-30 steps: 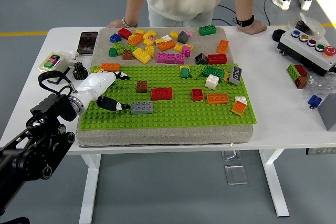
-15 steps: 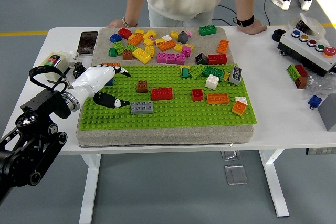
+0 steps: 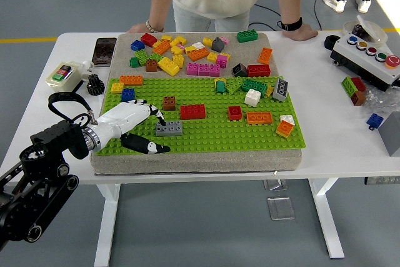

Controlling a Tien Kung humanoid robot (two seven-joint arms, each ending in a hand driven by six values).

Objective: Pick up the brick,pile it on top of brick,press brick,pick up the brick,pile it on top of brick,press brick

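Grey floor is showing around the white table [image 3: 325, 148], where a green baseplate [image 3: 206, 134] is lying on a grey pad [image 3: 200, 162]. On its near-left part the left hand [image 3: 132, 124] is lying with fingers spread, holding nothing; one fingertip is reaching over the left end of the grey brick [image 3: 169, 128]. A red brick [image 3: 192, 111] and a brown brick [image 3: 169, 102] are sitting just behind. Loose bricks are crowding the far side. A person is leaning both hands on the far edge.

Grey brick [image 3: 169, 129] flat on baseplate [image 3: 206, 132]
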